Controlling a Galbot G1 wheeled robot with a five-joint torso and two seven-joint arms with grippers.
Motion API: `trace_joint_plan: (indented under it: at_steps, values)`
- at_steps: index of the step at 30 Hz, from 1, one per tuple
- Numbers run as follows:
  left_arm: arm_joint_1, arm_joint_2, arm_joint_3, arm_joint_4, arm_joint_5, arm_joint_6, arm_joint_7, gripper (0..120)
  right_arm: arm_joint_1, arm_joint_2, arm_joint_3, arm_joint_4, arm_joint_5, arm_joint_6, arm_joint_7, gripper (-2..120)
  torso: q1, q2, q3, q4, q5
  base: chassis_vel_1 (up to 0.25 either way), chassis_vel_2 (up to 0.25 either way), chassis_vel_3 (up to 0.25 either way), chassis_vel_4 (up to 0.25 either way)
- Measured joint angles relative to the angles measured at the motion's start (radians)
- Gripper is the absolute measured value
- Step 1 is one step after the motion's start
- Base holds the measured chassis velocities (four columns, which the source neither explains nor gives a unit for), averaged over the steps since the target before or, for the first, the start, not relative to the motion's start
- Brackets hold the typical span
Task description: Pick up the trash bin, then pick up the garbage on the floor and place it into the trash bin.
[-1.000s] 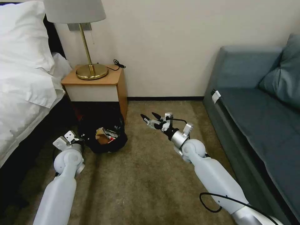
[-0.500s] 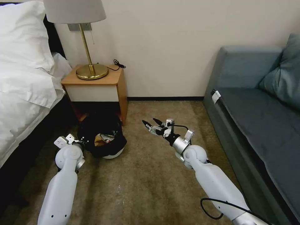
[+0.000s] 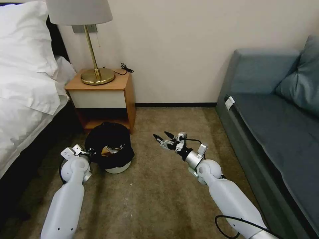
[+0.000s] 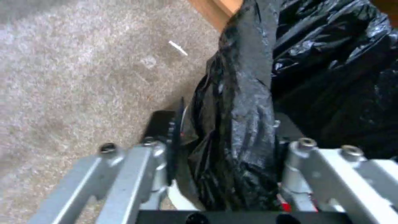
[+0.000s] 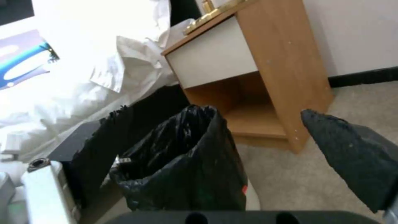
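The bin [image 3: 111, 152] is being released at its bag-lined rim by the left gripper [image 3: 90, 153], beside the nightstand [image 3: 109, 89]. The right gripper [image 3: 162, 138] is held spread over open carpet [image 3: 159, 196]. No writing can be read.

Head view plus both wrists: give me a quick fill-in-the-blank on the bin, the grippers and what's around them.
1. The left gripper is opening around the ____ liner of the trash bin.
2. The right gripper hangs ____ over the carpet.
3. The bin is in front of the wooden ____.
4. On top of that stands a brass ____.

Missing: black; open; nightstand; lamp
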Motion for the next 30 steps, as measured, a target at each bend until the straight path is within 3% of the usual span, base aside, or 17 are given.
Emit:
trace_joint_plan:
  at_steps: [8,13,17,21,22,24,25,30]
  values:
    - [0.044,0.027,-0.008,-0.081,0.022,0.039,-0.025,80,0.017,0.006,0.003,-0.044,-0.025,0.039,0.004,100,0.000,0.000,0.000,0.0001,-0.0001,0.000,0.000,0.000,0.000]
    - [0.089,0.057,-0.013,-0.174,0.068,0.063,-0.037,98,0.026,0.014,0.011,-0.076,-0.038,0.065,0.016,100,0.000,0.000,0.000,0.0000,0.0000,0.000,0.000,0.000,0.000]
    - [0.140,0.080,-0.014,-0.271,0.136,0.069,-0.015,100,0.027,0.009,0.017,-0.077,-0.027,0.067,0.036,100,0.000,0.000,0.000,0.0000,0.0000,0.000,0.000,0.000,0.000]
    - [0.157,0.084,-0.014,-0.299,0.156,0.070,-0.007,100,0.027,0.005,0.018,-0.077,-0.021,0.067,0.043,100,0.000,0.000,0.000,0.0000,0.0000,0.000,0.000,0.000,0.000]
    - [0.203,0.090,-0.014,-0.354,0.232,0.068,0.037,100,0.026,-0.007,0.018,-0.067,-0.006,0.063,0.059,100,0.000,0.000,0.000,0.0000,0.0001,0.000,0.000,0.000,0.000]
    - [0.256,0.104,-0.014,-0.392,0.355,0.029,0.124,100,0.023,-0.023,0.018,-0.055,0.025,0.053,0.092,100,0.000,0.000,0.000,0.0001,0.0000,0.000,0.000,0.000,0.000]
    - [0.256,0.104,-0.014,-0.392,0.355,0.029,0.124,100,0.023,-0.023,0.018,-0.055,0.025,0.053,0.092,100,0.000,0.000,0.000,0.0001,0.0000,0.000,0.000,0.000,0.000]
    - [0.346,0.171,-0.001,-0.456,0.457,-0.081,0.244,100,0.006,-0.068,0.049,-0.047,0.043,0.046,0.153,100,0.000,0.000,0.000,-0.0007,0.0001,0.000,0.000,0.000,0.000]
